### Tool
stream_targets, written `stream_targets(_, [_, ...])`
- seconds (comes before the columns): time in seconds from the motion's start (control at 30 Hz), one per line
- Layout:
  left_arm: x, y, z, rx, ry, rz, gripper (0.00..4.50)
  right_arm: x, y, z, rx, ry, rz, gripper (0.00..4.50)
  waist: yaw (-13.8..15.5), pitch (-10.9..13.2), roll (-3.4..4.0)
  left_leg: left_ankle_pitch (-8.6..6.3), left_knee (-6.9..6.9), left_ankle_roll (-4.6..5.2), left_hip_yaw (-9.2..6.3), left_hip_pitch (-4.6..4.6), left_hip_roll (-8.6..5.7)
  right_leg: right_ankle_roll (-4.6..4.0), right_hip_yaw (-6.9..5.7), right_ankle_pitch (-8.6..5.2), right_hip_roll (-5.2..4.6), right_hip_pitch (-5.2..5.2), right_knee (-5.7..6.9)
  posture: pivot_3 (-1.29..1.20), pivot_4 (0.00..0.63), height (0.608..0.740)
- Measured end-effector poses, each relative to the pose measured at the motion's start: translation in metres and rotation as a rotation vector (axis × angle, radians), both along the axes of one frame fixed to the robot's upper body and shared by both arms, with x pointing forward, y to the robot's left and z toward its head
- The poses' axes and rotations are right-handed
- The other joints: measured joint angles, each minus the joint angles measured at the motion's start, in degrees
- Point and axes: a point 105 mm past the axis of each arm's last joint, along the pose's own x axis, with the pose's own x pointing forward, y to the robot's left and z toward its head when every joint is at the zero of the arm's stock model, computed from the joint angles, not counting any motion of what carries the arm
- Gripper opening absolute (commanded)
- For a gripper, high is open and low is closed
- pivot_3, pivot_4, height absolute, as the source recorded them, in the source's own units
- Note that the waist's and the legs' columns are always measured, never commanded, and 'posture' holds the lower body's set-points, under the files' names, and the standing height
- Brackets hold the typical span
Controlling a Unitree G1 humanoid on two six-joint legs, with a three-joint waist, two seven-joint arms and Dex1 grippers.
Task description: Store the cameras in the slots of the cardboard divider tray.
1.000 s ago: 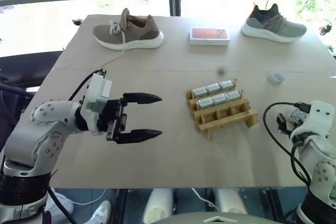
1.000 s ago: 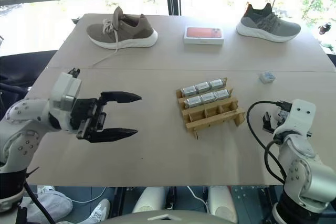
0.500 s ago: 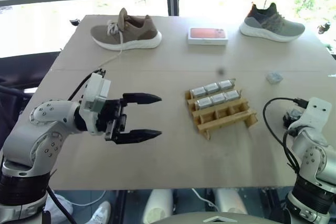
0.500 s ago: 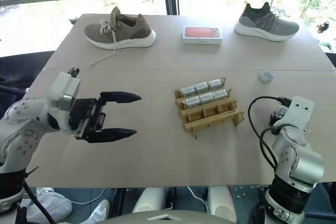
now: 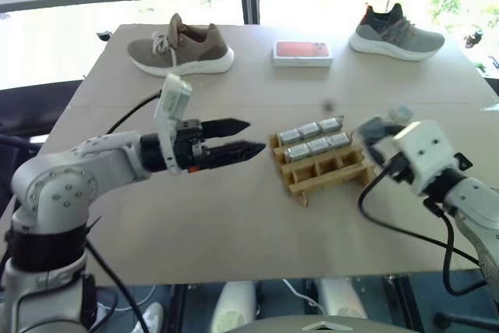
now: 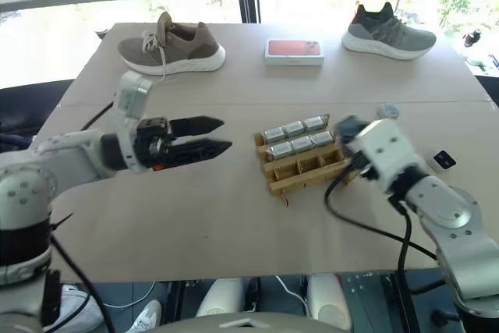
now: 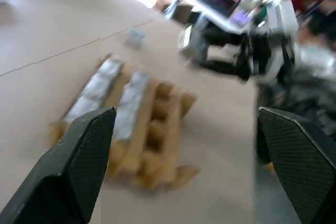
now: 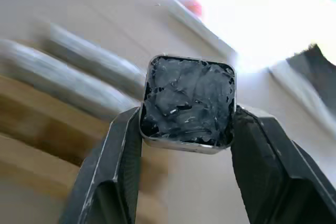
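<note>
Your right gripper (image 8: 186,129) is clamped on one of the cameras (image 8: 188,102), a small silver-edged square block with a dark crinkly face sitting squarely between the two black fingers (image 8: 113,177). From the head view that arm hangs just beside the right end of the tan-brown cardboard divider tray (image 5: 326,168), with a black cable looping down from the white wrist housing (image 5: 421,154).

Your left gripper (image 5: 248,136) is spread wide with nothing in it, pointing sideways across the light wooden table (image 5: 234,224) toward the tray, close to its left end but not touching.

The tray sits mid-table, turned a bit diagonal. Its two far rows are filled with silver-grey boxy cameras (image 5: 312,138), three per row by the look of it, and the near row of slots is bare cardboard. One more small silver-grey block (image 6: 387,110) lies on the table behind the right arm, apart from the tray.

Along the far edge you've got a tan-brown lace-up sneaker (image 5: 181,46) on the left, a flat white box with a red-orange top (image 5: 302,52) in the middle, and a grey-green sneaker with a white sole (image 5: 396,30) on the right, all well clear of the tray.
</note>
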Motion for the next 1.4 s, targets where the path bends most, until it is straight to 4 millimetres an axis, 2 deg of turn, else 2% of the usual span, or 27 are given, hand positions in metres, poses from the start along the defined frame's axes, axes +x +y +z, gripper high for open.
stream_targets(0.07, [0.004, -0.005, -0.008, -0.009, 0.066, 0.006, 4.50, 0.001, 0.011, 0.001, -0.022, -0.014, 0.064, 1.86, 0.0, 0.1, -0.13, 0.10, 0.05, -0.18, 0.05, 0.00, -0.04, -0.23, 0.01, 0.14, -0.03, 0.01, 0.01, 0.00, 0.150, 0.740])
stream_targets(0.1, [0.009, -0.009, -0.009, -0.026, 0.094, 0.007, 4.50, 0.004, 0.022, 0.003, -0.046, -0.034, 0.118, 1.86, 0.0, 0.1, -0.16, 0.16, 0.11, -0.28, 0.08, 0.00, -0.05, -0.24, -0.02, 0.14, -0.06, 0.02, 0.03, 0.00, 0.150, 0.740])
stream_targets(0.13, [0.014, -0.022, -0.006, -0.042, 0.107, -0.016, 4.50, 0.006, 0.041, 0.010, -0.068, -0.078, 0.219, 1.86, 0.1, 0.2, -0.24, 0.18, 0.15, -0.29, 0.06, -0.07, -0.08, -0.25, -0.11, 0.15, -0.06, 0.00, 0.00, 0.00, 0.150, 0.740])
stream_targets(0.17, [0.013, -0.028, -0.004, -0.042, 0.107, -0.036, 4.50, 0.001, 0.050, 0.015, -0.075, -0.109, 0.278, 1.86, 0.2, 0.1, -0.29, 0.20, 0.14, -0.32, 0.00, -0.10, -0.09, -0.27, -0.11, 0.16, -0.07, -0.01, -0.01, 0.00, 0.150, 0.740])
stream_targets(0.23, [0.015, -0.028, -0.003, -0.043, 0.112, -0.030, 4.50, -0.001, 0.059, 0.016, -0.091, -0.136, 0.328, 1.86, 0.3, 0.1, -0.31, 0.20, 0.11, -0.34, -0.05, -0.12, -0.10, -0.27, -0.08, 0.16, -0.13, -0.01, 0.00, 0.00, 0.150, 0.740])
stream_targets(0.37, [0.017, -0.031, 0.000, -0.058, 0.117, -0.035, 4.50, 0.011, 0.068, 0.013, -0.099, -0.143, 0.334, 1.86, 0.4, 0.1, -0.30, 0.20, 0.04, -0.37, -0.07, -0.42, -0.15, -0.26, -0.16, 0.16, -0.26, -0.23, -0.12, 0.00, 0.150, 0.740])
stream_targets(0.47, [0.019, -0.033, -0.002, -0.059, 0.125, -0.027, 3.60, 0.011, 0.076, 0.016, -0.104, -0.166, 0.365, 1.86, 0.4, 0.1, -0.30, 0.20, 0.04, -0.38, -0.06, -0.41, -0.16, -0.25, -0.21, 0.16, -0.29, -0.22, -0.14, 0.00, 0.150, 0.740])
stream_targets(0.57, [0.019, -0.033, -0.003, -0.056, 0.133, -0.026, 2.28, 0.008, 0.080, 0.016, -0.109, -0.167, 0.394, 1.86, 0.6, 0.1, -0.30, 0.24, 0.07, -0.44, -0.07, -0.35, -0.17, -0.26, -0.22, 0.16, -0.29, -0.20, -0.04, 0.00, 0.150, 0.740])
stream_targets(0.6, [0.018, -0.034, -0.002, -0.061, 0.134, -0.034, 1.70, 0.008, 0.080, 0.015, -0.108, -0.162, 0.398, 1.86, 0.6, 0.1, -0.30, 0.26, 0.08, -0.47, -0.07, -0.33, -0.17, -0.26, -0.23, 0.16, -0.29, -0.18, -0.02, 0.00, 0.150, 0.740])
stream_targets(0.67, [0.016, -0.036, 0.000, -0.073, 0.139, -0.048, 0.84, 0.009, 0.080, 0.014, -0.110, -0.150, 0.407, 2.91, 0.6, 0.1, -0.29, 0.30, 0.09, -0.53, -0.06, -0.28, -0.17, -0.26, -0.21, 0.16, -0.28, -0.18, 0.04, 0.00, 0.150, 0.740])
stream_targets(0.73, [0.018, -0.035, -0.001, -0.072, 0.148, -0.040, 0.86, 0.006, 0.082, 0.014, -0.102, -0.131, 0.431, 3.63, 0.6, 0.1, -0.30, 0.33, 0.09, -0.58, -0.10, -0.26, -0.16, -0.27, -0.16, 0.17, -0.25, -0.17, 0.07, 0.00, 0.150, 0.740])
stream_targets(0.77, [0.018, -0.035, -0.002, -0.070, 0.148, -0.037, 0.86, 0.005, 0.082, 0.013, -0.101, -0.124, 0.440, 4.25, 0.6, 0.1, -0.30, 0.34, 0.09, -0.59, -0.13, -0.26, -0.16, -0.27, -0.15, 0.17, -0.24, -0.18, 0.08, 0.00, 0.150, 0.740])
stream_targets(0.8, [0.018, -0.035, -0.002, -0.068, 0.147, -0.036, 0.86, 0.005, 0.082, 0.013, -0.101, -0.122, 0.440, 4.43, 0.6, 0.1, -0.30, 0.34, 0.09, -0.59, -0.15, -0.26, -0.15, -0.28, -0.15, 0.17, -0.24, -0.18, 0.08, 0.00, 0.150, 0.740])
stream_targets(0.87, [0.019, -0.035, 0.000, -0.066, 0.142, -0.034, 0.86, 0.007, 0.076, 0.014, -0.091, -0.120, 0.418, 4.50, 0.6, 0.1, -0.30, 0.34, 0.09, -0.59, -0.16, -0.29, -0.16, -0.28, -0.16, 0.17, -0.25, -0.18, 0.07, 0.00, 0.150, 0.740])
stream_targets(0.93, [0.021, -0.037, 0.001, -0.045, 0.119, -0.026, 0.86, 0.013, 0.059, 0.013, -0.034, -0.084, 0.346, 4.50, 1.1, 0.1, -0.31, 0.34, 0.09, -0.59, -0.18, -0.34, -0.18, -0.28, -0.19, 0.17, -0.26, -0.17, 0.03, 0.00, 0.150, 0.740])
stream_targets(1.0, [0.024, -0.042, 0.005, -0.005, 0.064, -0.020, 0.86, 0.018, 0.017, -0.003, 0.019, 0.030, 0.243, 4.50, 2.4, 0.1, -0.30, 0.32, 0.08, -0.57, -0.26, -0.43, -0.33, -0.27, -0.31, 0.17, -0.34, -0.13, -0.10, 0.00, 0.150, 0.740])
stream_targets(1.03, [0.025, -0.041, 0.004, 0.008, 0.052, -0.015, 0.86, 0.021, 0.006, -0.008, 0.016, 0.063, 0.213, 4.50, 2.4, 0.1, -0.30, 0.32, 0.07, -0.55, -0.24, -0.41, -0.34, -0.27, -0.31, 0.17, -0.35, -0.08, -0.15, 0.00, 0.150, 0.740])
stream_targets(1.1, [0.026, -0.054, -0.002, 0.088, 0.009, -0.056, 0.86, 0.019, -0.045, -0.020, 0.036, 0.176, 0.129, 4.50, 2.9, 0.1, -0.27, 0.25, 0.07, -0.42, -0.12, -0.34, -0.52, -0.27, -0.32, 0.17, -0.38, 0.01, -0.23, 0.00, 0.150, 0.740])
stream_targets(1.23, [0.023, -0.080, -0.014, 0.166, -0.048, -0.160, 0.86, 0.007, -0.072, -0.010, 0.051, 0.196, 0.138, 4.50, 2.3, 0.2, -0.25, 0.22, 0.08, -0.37, -0.03, -0.21, -0.56, -0.26, -0.19, 0.16, -0.30, 0.08, -0.21, 0.00, 0.150, 0.740])
stream_targets(1.4, [0.028, -0.106, -0.031, 0.238, -0.096, -0.255, 0.86, -0.005, -0.077, -0.002, 0.053, 0.227, 0.209, 4.50, 1.5, 0.2, -0.22, 0.20, 0.07, -0.32, -0.07, -0.11, -0.38, -0.27, -0.07, 0.16, -0.09, 0.12, -0.09, 0.00, 0.150, 0.740])
